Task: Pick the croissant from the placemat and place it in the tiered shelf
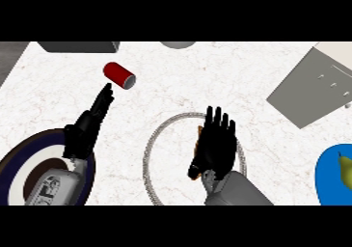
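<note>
The round placemat, white with a grey rim, lies at the middle of the counter. My right hand hovers over it palm down, fingers straight and spread, pointing away from me. It hides most of the croissant; only thin brown slivers show at the hand's left edge and near the wrist. The grey tiered shelf stands at the far right, tilted in the view. My left hand rests open at the left, fingers straight, above a dark blue plate.
A red can lies on its side beyond the left hand's fingertips. A dark blue plate sits at lower left, a blue plate with a pear at lower right. Grey objects line the far edge.
</note>
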You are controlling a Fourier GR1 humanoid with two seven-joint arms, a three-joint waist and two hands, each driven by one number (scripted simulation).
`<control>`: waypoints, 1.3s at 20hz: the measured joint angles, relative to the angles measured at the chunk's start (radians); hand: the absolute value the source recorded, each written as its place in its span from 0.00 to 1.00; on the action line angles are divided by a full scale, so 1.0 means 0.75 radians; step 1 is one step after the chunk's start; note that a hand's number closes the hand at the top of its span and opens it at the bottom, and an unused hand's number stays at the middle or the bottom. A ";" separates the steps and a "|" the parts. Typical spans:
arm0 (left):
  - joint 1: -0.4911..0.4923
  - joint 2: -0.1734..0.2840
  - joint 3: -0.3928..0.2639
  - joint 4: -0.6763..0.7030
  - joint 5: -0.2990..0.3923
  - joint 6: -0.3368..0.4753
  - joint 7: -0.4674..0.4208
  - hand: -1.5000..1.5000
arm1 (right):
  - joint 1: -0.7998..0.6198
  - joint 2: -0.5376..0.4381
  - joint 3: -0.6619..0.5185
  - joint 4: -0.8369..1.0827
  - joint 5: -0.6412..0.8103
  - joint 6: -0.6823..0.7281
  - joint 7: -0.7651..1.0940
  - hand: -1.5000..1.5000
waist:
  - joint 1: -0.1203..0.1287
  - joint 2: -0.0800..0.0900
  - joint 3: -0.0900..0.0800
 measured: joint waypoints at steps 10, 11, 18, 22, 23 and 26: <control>0.026 -0.019 -0.001 -0.008 -0.035 -0.005 -0.012 0.50 | 0.029 0.004 -0.021 0.074 -0.020 -0.046 -0.043 0.00 | -0.002 0.000 0.000; 0.028 -0.020 -0.001 -0.014 -0.038 -0.004 -0.008 0.50 | 0.028 0.005 -0.023 0.086 -0.024 -0.053 -0.047 0.00 | -0.002 0.000 0.000; 0.041 -0.012 0.030 -0.026 -0.035 -0.030 -0.018 0.50 | 0.043 0.008 0.006 0.147 -0.048 -0.069 -0.071 1.00 | 0.000 -0.005 -0.001; 0.043 -0.021 0.033 -0.035 -0.050 -0.031 -0.006 0.50 | 0.044 0.004 0.041 0.115 -0.004 -0.037 -0.071 1.00 | -0.006 -0.006 -0.001; 0.040 -0.027 0.032 -0.035 -0.054 -0.030 -0.005 0.50 | 0.044 0.004 0.041 0.117 0.004 -0.034 -0.075 1.00 | -0.006 -0.006 -0.001; 0.040 -0.032 0.042 -0.034 -0.052 -0.037 0.000 0.50 | 0.114 -0.077 0.061 0.040 -0.017 -0.019 -0.208 1.00 | -0.013 -0.006 -0.001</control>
